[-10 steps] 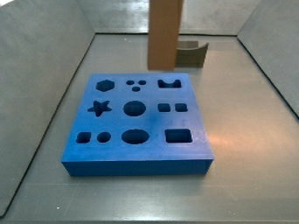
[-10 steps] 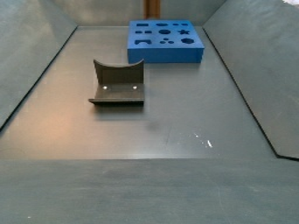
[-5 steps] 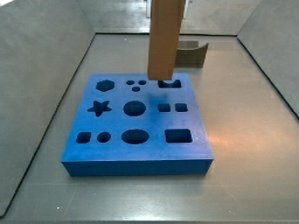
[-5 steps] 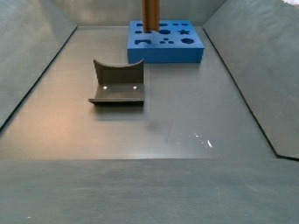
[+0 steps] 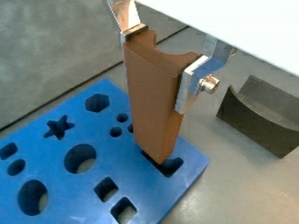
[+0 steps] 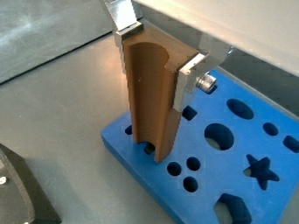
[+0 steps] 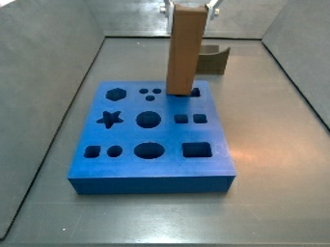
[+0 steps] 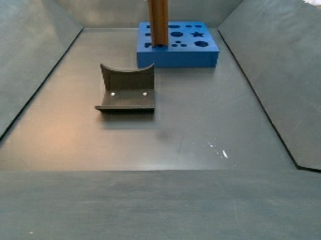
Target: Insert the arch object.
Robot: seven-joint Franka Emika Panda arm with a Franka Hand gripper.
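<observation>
The arch object [image 7: 186,53] is a tall tan-brown prism standing upright, and my gripper [image 7: 191,6] is shut on its top end. Its lower end is just above and slightly off the arch-shaped hole at the far right corner of the blue board [image 7: 129,135]. In both wrist views the silver fingers clamp the arch object [image 5: 152,105] [image 6: 149,105] from two sides, with my gripper [image 5: 163,57] [image 6: 158,57] above the board [image 5: 152,188] [image 6: 205,188]. In a side view the arch object [image 8: 158,19] rises from the board [image 8: 189,56] and the gripper is out of frame.
The fixture [image 8: 126,89], a dark bracket with a curved notch, stands on the grey floor apart from the board; it also shows in other views [image 7: 211,60] [image 5: 263,114]. The board has several other shaped holes. Sloping grey walls enclose the floor.
The gripper has carried the arch object from behind the board to over the arch hole and lowered it; its top now shows in frame and its lower end is just above and slightly off the hole.
</observation>
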